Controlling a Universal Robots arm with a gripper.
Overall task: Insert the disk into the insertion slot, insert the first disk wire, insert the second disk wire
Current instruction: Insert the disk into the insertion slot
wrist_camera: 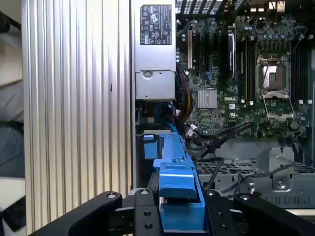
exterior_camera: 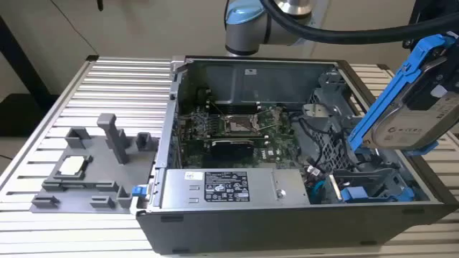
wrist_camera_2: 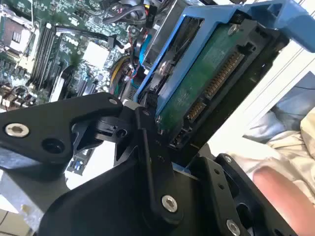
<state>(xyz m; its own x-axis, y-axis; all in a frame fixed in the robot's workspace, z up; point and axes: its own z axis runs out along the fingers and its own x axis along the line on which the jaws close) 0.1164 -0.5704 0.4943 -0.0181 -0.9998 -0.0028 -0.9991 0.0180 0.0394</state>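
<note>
The disk point(exterior_camera: 420, 115), a grey drive in a bright blue carrier, hangs tilted above the open computer case's right side in the exterior view. My gripper point(wrist_camera: 179, 211) is shut on the disk point(wrist_camera: 177, 191), with a black finger on each side of the blue carrier. In the second wrist view my gripper point(wrist_camera_2: 179, 147) clamps the disk point(wrist_camera_2: 206, 83), whose green circuit board and connector pins face the camera. The insertion slot point(exterior_camera: 369, 185), a dark grey cage with blue rails, sits below the disk at the case's near right corner. Blue and black cables point(exterior_camera: 315, 180) lie beside the cage.
A silver labelled power-supply box point(exterior_camera: 222, 188) fills the case's near side, with the green motherboard point(exterior_camera: 237, 129) behind it. A grey fixture tray point(exterior_camera: 93, 161) rests on the slatted table point(exterior_camera: 107, 80) at the exterior view's left. A person's hand point(wrist_camera_2: 280, 191) shows beyond the disk.
</note>
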